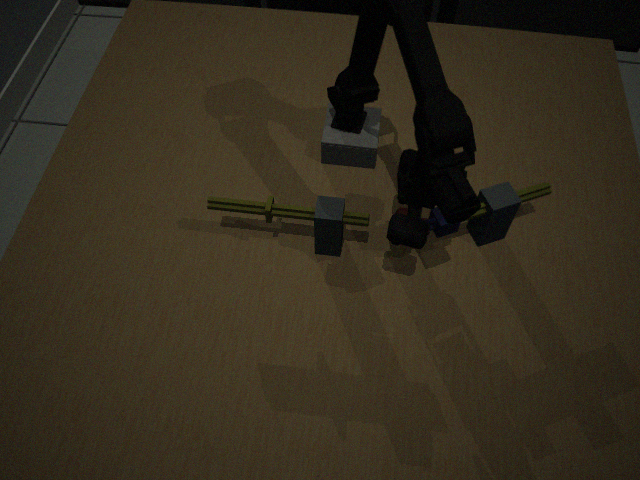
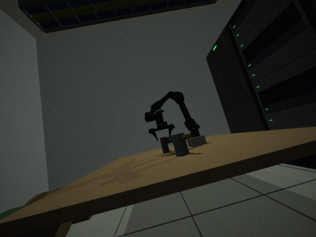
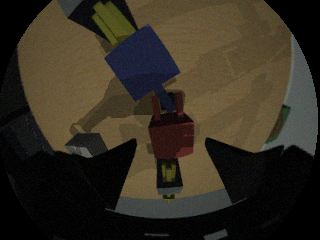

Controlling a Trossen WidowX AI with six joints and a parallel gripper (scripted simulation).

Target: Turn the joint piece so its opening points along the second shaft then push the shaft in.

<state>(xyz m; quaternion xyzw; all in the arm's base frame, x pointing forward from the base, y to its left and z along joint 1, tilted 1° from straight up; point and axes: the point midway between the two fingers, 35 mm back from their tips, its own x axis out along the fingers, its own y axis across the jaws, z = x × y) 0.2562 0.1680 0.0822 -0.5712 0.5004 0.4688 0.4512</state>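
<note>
The red joint piece (image 1: 402, 211) (image 2: 163, 138) (image 3: 171, 137) hangs by its fork on a blue hinge piece (image 1: 445, 227) (image 3: 142, 62). That sits on the first yellow shaft (image 1: 535, 192) (image 3: 114, 22), held by the right grey block (image 1: 498, 197) (image 2: 180, 145). The second yellow shaft (image 1: 235, 204) (image 3: 169, 171) runs through the left grey block (image 1: 329, 227) (image 3: 170, 190); its near end stands short of the red piece, with a gap. In the wrist view the red piece looks roughly in line with the second shaft. Its opening is hidden. My gripper (image 2: 163, 138) (image 3: 171, 142) is open and empty above the red piece, fingers on either side.
A yellow collar (image 1: 269, 208) stands up on the second shaft, on the far side of its block. The arm's pale base block (image 1: 349, 152) (image 2: 197, 141) is behind the shafts. The arm reaches over from there and hides part of the joint in the top view.
</note>
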